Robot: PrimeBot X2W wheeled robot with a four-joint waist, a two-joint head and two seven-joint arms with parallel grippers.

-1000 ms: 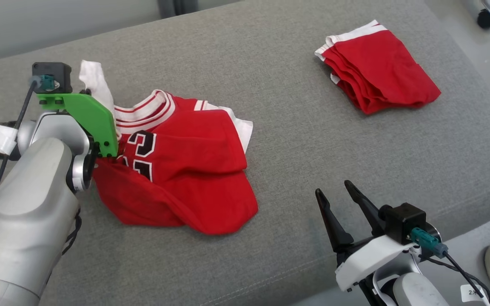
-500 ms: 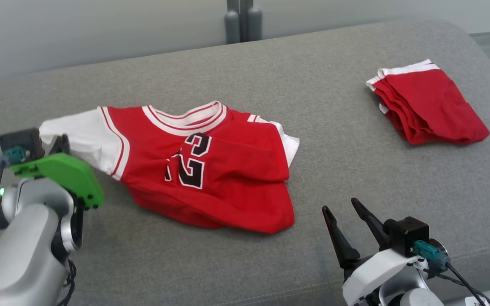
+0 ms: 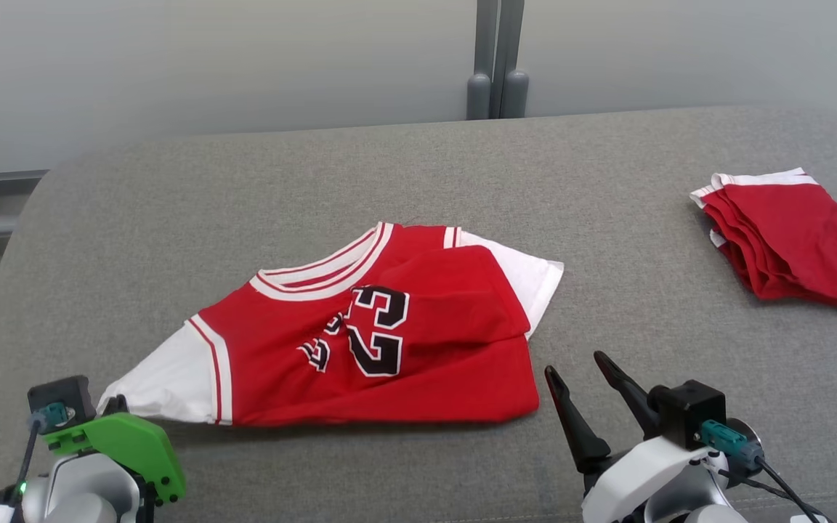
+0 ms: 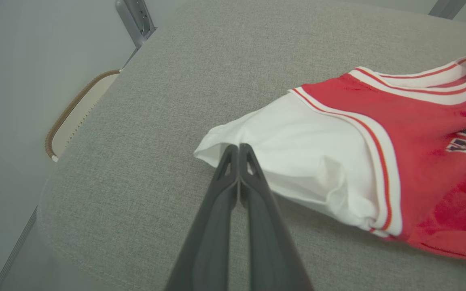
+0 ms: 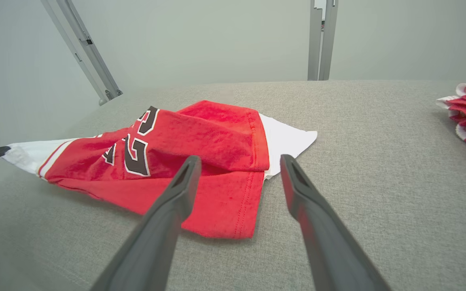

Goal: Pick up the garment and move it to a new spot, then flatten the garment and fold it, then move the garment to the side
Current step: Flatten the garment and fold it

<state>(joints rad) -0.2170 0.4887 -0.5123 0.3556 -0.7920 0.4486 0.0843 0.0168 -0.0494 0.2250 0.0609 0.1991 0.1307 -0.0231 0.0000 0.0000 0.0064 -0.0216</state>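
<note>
There, the left gripper (image 4: pixel 239 148) was pinched shut on the hem of the white sleeve (image 4: pixel 289 149) of the red jersey (image 3: pixel 418 349), which lay rumpled near the middle of the grey cushion (image 3: pixel 389 174). The right gripper (image 3: pixel 573 363) hovered empty just beside the jersey's lower corner, fingers spread wide. A folded red garment (image 3: pixel 789 240) sat well apart at the right.

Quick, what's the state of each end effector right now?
Left end effector: closed, pinching the white sleeve of the jersey.
Right end effector: open, holding nothing.
</note>
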